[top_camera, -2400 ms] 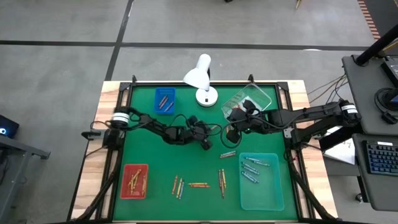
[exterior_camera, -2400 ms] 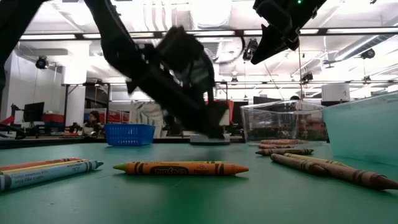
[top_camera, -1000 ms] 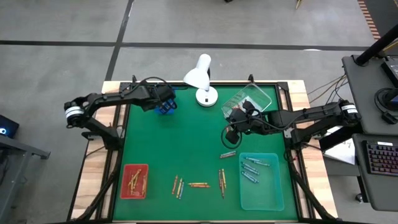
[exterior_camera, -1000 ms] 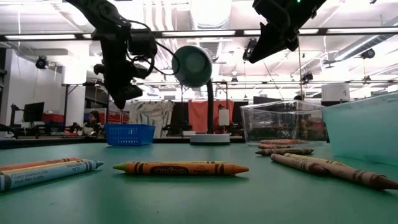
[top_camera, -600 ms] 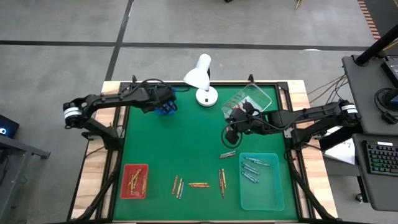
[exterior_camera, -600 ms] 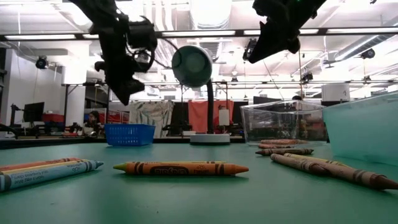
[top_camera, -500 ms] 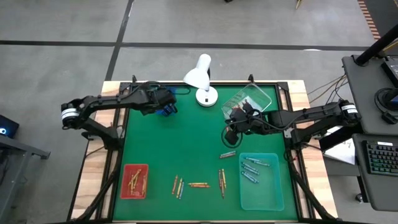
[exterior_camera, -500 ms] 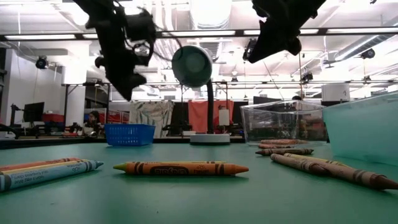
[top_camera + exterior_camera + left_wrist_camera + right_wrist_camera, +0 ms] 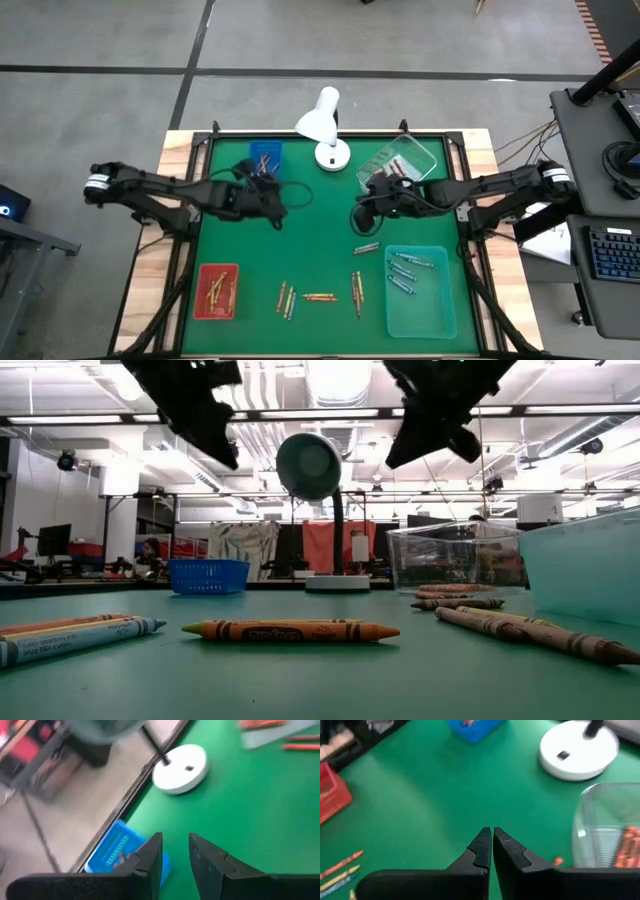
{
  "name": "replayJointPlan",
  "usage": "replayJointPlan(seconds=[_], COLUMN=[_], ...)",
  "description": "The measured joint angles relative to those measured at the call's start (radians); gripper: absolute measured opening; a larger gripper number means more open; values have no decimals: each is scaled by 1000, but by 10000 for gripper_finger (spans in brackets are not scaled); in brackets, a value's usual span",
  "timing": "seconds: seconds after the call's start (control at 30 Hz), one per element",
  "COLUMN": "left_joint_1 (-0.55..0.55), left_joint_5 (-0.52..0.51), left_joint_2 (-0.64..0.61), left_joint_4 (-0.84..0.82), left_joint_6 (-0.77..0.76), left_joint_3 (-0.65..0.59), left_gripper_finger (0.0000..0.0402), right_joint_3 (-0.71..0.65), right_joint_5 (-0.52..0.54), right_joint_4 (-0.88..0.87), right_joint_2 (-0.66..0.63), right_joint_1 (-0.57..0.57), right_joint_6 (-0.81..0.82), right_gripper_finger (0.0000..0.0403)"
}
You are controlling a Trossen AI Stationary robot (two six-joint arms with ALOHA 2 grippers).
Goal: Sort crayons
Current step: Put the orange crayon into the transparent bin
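Loose crayons lie flat on the green mat near the front edge (image 9: 320, 297), and two more (image 9: 366, 247) lie farther back. In the low view an orange crayon (image 9: 290, 630) lies in front. A blue tray (image 9: 265, 160) at the back left holds a few crayons. My left gripper (image 9: 276, 209) hovers over the mat just in front of that tray, open with nothing between its fingers (image 9: 175, 852). My right gripper (image 9: 362, 197) hangs above the mat's middle, in front of the clear tray (image 9: 400, 160), shut and holding nothing (image 9: 492, 837).
A white desk lamp (image 9: 325, 125) stands at the back middle on its round base (image 9: 180, 767). At the front left is a red tray (image 9: 217, 290) holding crayons, and at the front right a pale blue tray (image 9: 420, 290) with blue crayons. Bare mat lies between the grippers.
My left gripper has swung away from above the blue tray, toward the table's near edge and its middle, and has risen a little. My right gripper has rolled about its own line while staying nearly in place.
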Motion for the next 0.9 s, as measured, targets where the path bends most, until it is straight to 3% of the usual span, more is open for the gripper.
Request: replayJointPlan(seconds=[0.2, 0.53, 0.7, 0.9], left_joint_1=[-133, -261, -265, -265], left_joint_5=[0, -1, -14, -46], left_joint_2=[0, -12, -31, -54], left_joint_4=[49, 46, 40, -20], left_joint_6=[116, 264, 269, 264], left_joint_3=[-1, -5, -5, -5], left_gripper_finger=[77, 77, 78, 78], right_joint_3=[115, 473, 578, 587], right_joint_5=[-115, -145, -145, -148], right_joint_4=[-76, -701, -880, -866], right_joint_2=[130, 387, 482, 535], right_joint_1=[2, -3, -5, -9], right_joint_6=[-10, -113, -539, -991], right_gripper_finger=[9, 9, 9, 9])
